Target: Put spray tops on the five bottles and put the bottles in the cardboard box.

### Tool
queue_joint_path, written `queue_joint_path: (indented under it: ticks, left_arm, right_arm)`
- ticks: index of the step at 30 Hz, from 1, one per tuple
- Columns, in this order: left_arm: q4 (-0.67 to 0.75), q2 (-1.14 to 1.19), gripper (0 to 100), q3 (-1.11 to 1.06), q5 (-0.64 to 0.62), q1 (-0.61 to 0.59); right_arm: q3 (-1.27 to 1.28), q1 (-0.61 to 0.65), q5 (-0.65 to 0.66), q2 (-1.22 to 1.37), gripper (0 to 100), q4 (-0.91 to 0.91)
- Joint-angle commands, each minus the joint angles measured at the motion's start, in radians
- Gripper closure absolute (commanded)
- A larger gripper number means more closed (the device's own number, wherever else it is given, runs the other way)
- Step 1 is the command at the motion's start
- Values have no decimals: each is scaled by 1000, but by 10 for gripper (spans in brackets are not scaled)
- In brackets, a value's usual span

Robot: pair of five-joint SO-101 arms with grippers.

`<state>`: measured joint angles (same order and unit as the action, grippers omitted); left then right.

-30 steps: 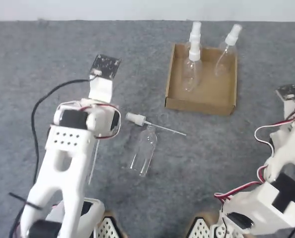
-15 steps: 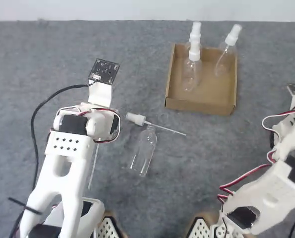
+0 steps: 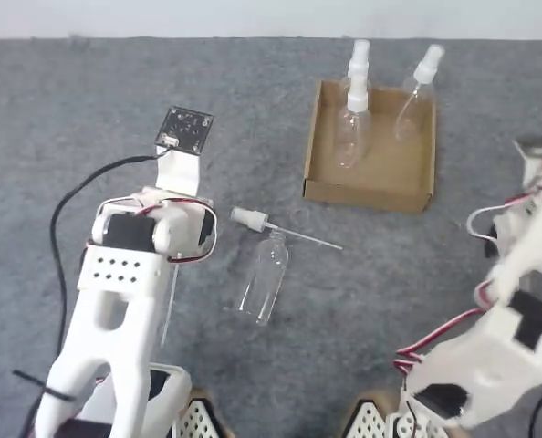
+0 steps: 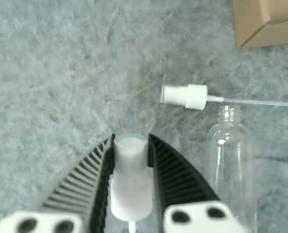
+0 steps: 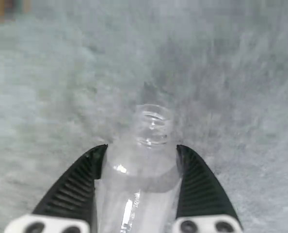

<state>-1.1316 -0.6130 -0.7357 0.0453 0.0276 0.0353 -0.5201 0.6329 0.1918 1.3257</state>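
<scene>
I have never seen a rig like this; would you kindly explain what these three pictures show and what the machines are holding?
These are two white robot arms at a grey table. One picture looks down from a fixed overhead camera; the other two come from cameras on each arm's wrist. The left end effector grips a white spray top; the right end effector grips an open clear bottle. On the table lie a loose spray top and an uncapped bottle. The cardboard box holds three capped bottles.

Both arms white printed shells. Left arm: black cable, perforated bracket. Right arm: red-white servo wires. Fingers black, ribbed.
</scene>
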Motion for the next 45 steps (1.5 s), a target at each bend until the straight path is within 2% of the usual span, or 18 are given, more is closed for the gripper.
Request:
queue_joint_path:
  ticks: [1,6,14,19,23,27,33,36,40,45]
  left_arm:
    - [-29,-124,988,111,-9,-8]
    - [-80,-284,988,220,-48,-32]
    - [-74,-382,988,437,-169,-81]
    - [48,-385,988,476,-282,-86]
    - [126,-387,988,447,-374,-80]
    - [204,-381,988,372,-434,-80]
    - [353,-382,988,242,-448,-80]
    - [396,-382,988,209,-453,-80]
    - [400,-382,988,197,-468,-80]
    - [402,-388,988,122,-470,-61]
  right_arm:
    - [-52,153,-92,-243,976,25]
    - [106,472,-196,-521,976,-25]
    - [586,997,-365,-940,993,-314]
    - [732,1214,-414,-1033,992,-404]
    - [795,1303,-428,-1047,992,-441]
    - [816,1313,-419,-1049,991,-492]
    - [827,1339,-427,-1050,991,-510]
    - [881,1374,-428,-1050,992,-598]
    - [950,1389,-423,-1050,992,-720]
    - [950,1389,-427,-1052,992,-722]
